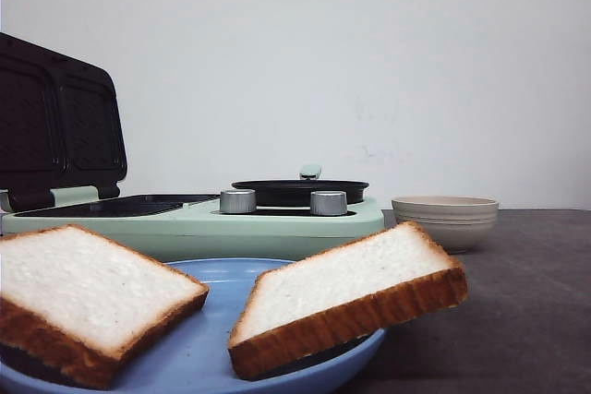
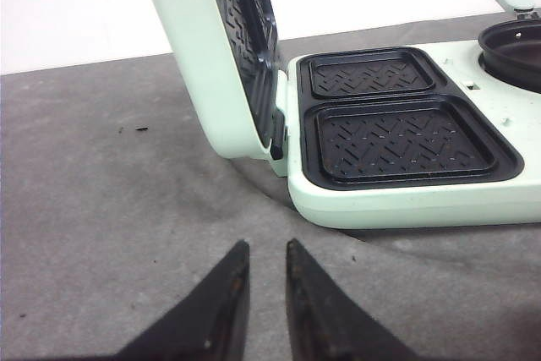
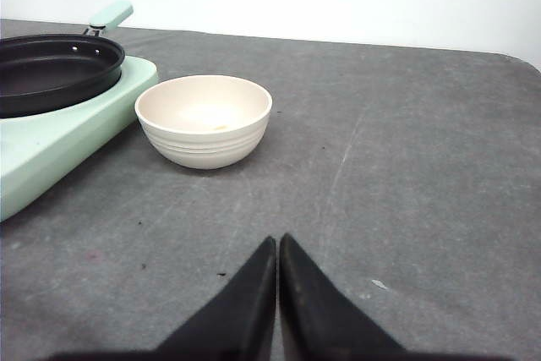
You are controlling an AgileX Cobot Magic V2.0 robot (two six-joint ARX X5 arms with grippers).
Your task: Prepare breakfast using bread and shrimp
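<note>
Two slices of bread lie on a blue plate point(image 1: 212, 343) at the very front of the front view, one on the left point(image 1: 88, 297) and one on the right point(image 1: 346, 292) that tilts over the plate's rim. No shrimp shows in any view. My left gripper point(image 2: 267, 248) hovers over the grey table just in front of the sandwich maker, its fingers a little apart with nothing between them. My right gripper point(image 3: 278, 241) is shut and empty above bare table, short of the cream bowl point(image 3: 204, 118). Neither gripper appears in the front view.
A mint-green breakfast maker point(image 1: 277, 223) stands behind the plate, its lid point(image 2: 215, 48) raised over two dark ridged sandwich plates point(image 2: 397, 137). Its round black pan point(image 3: 51, 69) sits at the right end. The cream bowl point(image 1: 445, 219) stands right of it on the grey tabletop.
</note>
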